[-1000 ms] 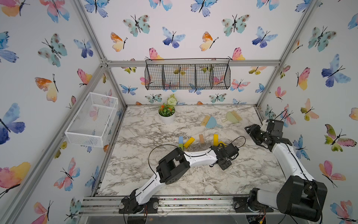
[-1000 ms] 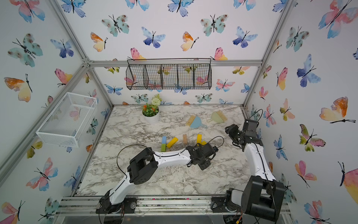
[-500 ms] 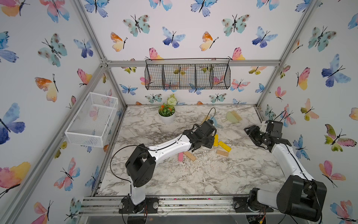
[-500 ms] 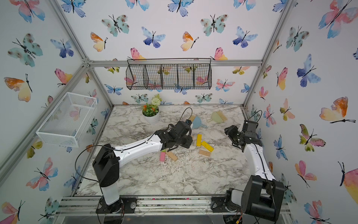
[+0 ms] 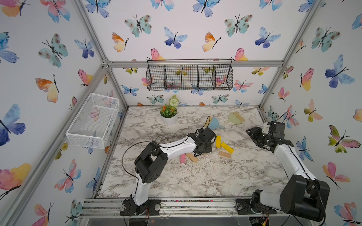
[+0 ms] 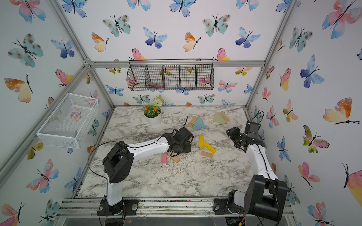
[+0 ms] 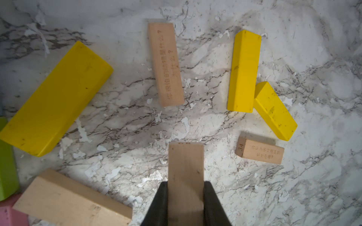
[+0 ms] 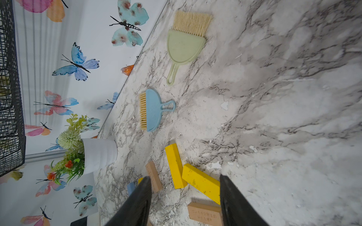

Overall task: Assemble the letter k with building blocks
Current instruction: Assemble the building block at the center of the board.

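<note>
In both top views, the left arm (image 5: 176,145) is reaching across the marble tabletop (image 5: 195,180) to its middle, and its wrist is covering the fingers. Just beside the wrist, a straight yellow block (image 5: 218,141) is lying end to end against a slanted yellow block (image 5: 227,147). A short tan block (image 5: 225,154) is lying near them. A pink block (image 5: 182,158) is lying just beside a long tan block (image 5: 192,157) at the forearm's edge. The right arm (image 5: 286,156) is hanging by the right wall, well apart from the blocks. A blue dustpan (image 5: 214,123), a green dustpan (image 5: 234,118) and a potted plant (image 5: 168,115) are sitting toward the back.

In the left wrist view, the left fingers (image 7: 160,203) are pressing tight against both long sides of the held tan block (image 7: 185,162), whose free end is jutting out over bare tabletop. It is lifted. An engraved tan block (image 7: 165,64) is lying beyond it, with a large yellow block (image 7: 56,99) and a green block (image 7: 6,160) off to one side.

In the right wrist view, the right fingers (image 8: 137,199) are standing apart, gripping nothing, above the tabletop. A blue block (image 8: 130,186) is peeking out beside one of them.
</note>
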